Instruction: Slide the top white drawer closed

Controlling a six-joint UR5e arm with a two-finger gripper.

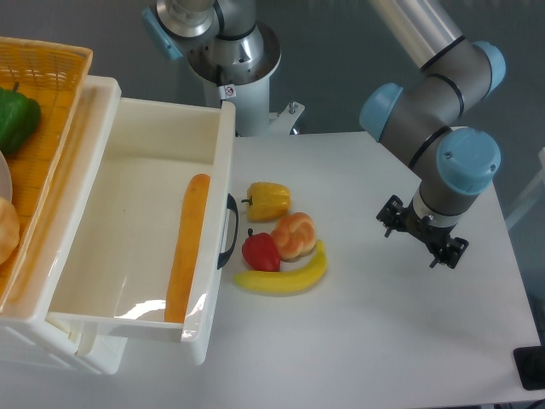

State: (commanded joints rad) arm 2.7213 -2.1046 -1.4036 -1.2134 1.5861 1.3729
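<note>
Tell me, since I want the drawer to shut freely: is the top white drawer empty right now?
No, the top white drawer stands pulled open with a long orange baguette-like item lying inside along its front wall.

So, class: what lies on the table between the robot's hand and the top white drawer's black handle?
In the camera view, between the hand and the handle lie a yellow pepper, bread roll, red pepper and banana.
</note>
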